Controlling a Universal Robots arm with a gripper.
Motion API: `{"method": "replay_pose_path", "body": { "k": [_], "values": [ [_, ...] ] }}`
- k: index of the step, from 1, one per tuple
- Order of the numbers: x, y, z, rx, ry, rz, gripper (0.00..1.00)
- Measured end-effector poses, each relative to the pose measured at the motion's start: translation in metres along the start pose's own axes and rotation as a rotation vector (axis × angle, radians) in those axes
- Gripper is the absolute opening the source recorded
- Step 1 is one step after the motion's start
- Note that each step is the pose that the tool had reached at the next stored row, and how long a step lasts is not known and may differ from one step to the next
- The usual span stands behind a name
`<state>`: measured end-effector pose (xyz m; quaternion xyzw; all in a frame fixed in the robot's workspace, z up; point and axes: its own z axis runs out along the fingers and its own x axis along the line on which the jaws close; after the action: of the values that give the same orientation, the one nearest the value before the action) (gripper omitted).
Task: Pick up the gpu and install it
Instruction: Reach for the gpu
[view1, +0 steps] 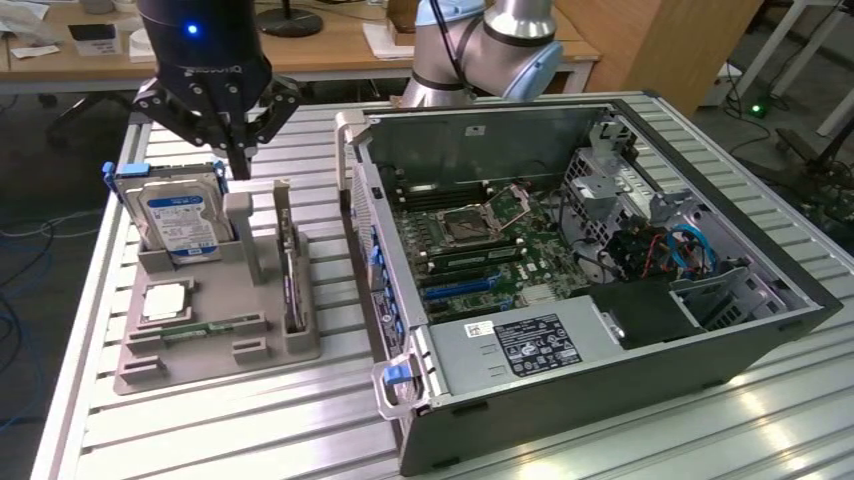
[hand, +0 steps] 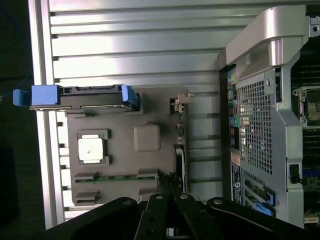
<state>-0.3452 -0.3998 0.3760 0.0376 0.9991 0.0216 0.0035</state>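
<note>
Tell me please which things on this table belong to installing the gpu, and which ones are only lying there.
For the job: gpu, standing on edge in the gray tray; open computer case; claw, shut, over the tray.
Only lying there: hard drive with blue label; processor chip; memory stick.

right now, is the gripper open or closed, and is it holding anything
gripper: closed, holding nothing, hovering over the grey parts tray near the hard drive
</note>
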Motion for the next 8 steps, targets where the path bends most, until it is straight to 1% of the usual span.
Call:
{"method": "replay_pose_path", "body": {
  "k": [4, 8],
  "values": [
    [-0.0067, 0.0004, 0.0015, -0.0001, 0.0005, 0.000, 0.11],
    [-0.0068, 0.0004, 0.0015, 0.0000, 0.0006, 0.000, 0.11]
  ]
}}
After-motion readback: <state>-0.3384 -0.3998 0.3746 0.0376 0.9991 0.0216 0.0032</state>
